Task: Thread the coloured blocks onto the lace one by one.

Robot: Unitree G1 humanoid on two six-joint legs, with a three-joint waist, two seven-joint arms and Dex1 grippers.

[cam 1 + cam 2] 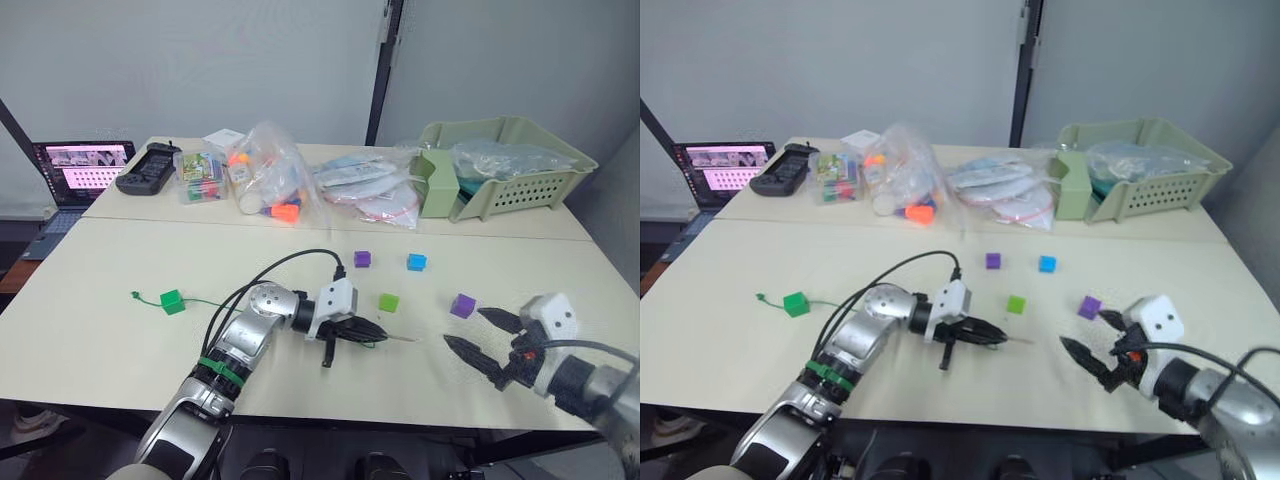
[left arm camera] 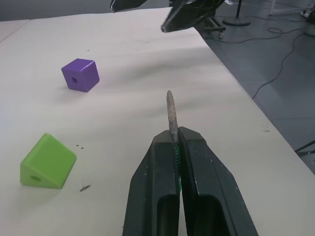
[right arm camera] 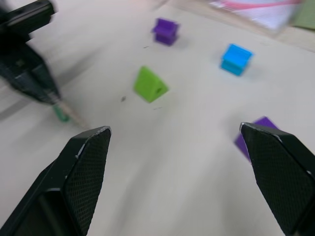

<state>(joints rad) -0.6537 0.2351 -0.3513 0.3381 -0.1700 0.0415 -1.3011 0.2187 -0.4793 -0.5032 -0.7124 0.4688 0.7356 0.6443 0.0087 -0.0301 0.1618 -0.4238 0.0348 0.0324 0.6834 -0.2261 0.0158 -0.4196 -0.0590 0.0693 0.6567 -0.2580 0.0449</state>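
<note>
We logged the left gripper (image 1: 372, 329) clamped on the lace (image 2: 171, 114), its pale tip jutting ahead of the closed jaws. The right gripper (image 1: 478, 340) stood wide, holding nothing, a purple block (image 1: 462, 305) just beyond its fingers. A lime block (image 1: 389, 302) lay between both grippers; a dark green block (image 1: 173, 301) sat far behind the left jaws.

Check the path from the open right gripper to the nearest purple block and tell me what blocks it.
Nothing visible blocks it. The right gripper, fingers spread wide, sits just short of the small purple plastic cube, with bare cream table between them. The left gripper, holding the thin green lace's stiff pale tip, lies off to the side.
</note>
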